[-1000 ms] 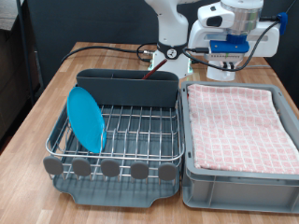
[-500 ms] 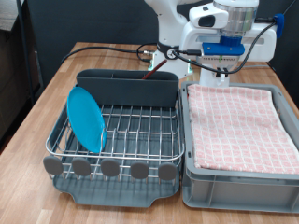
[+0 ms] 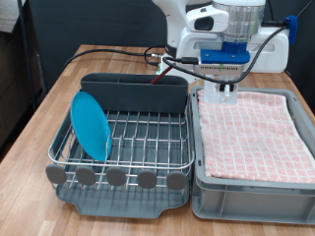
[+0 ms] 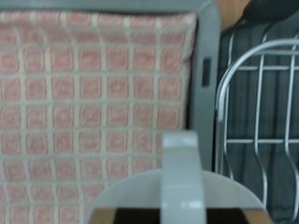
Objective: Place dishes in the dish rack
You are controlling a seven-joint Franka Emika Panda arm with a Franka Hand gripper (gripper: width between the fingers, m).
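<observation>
**Mug carried over bin; plate already racked**

The tool point(image 3: 224, 90) hangs above the cloth-lined bin point(image 3: 202, 187), clenched on the white mug point(image 4: 177, 177). The blue plate point(image 3: 91, 125) stands upright in the dish rack point(image 3: 148, 147), at left. Judgement: keep the mug level and clear the bin wall.

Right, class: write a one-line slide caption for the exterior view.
Blue plate upright in dish rack; gripper with mug above the cloth-lined bin.
</observation>
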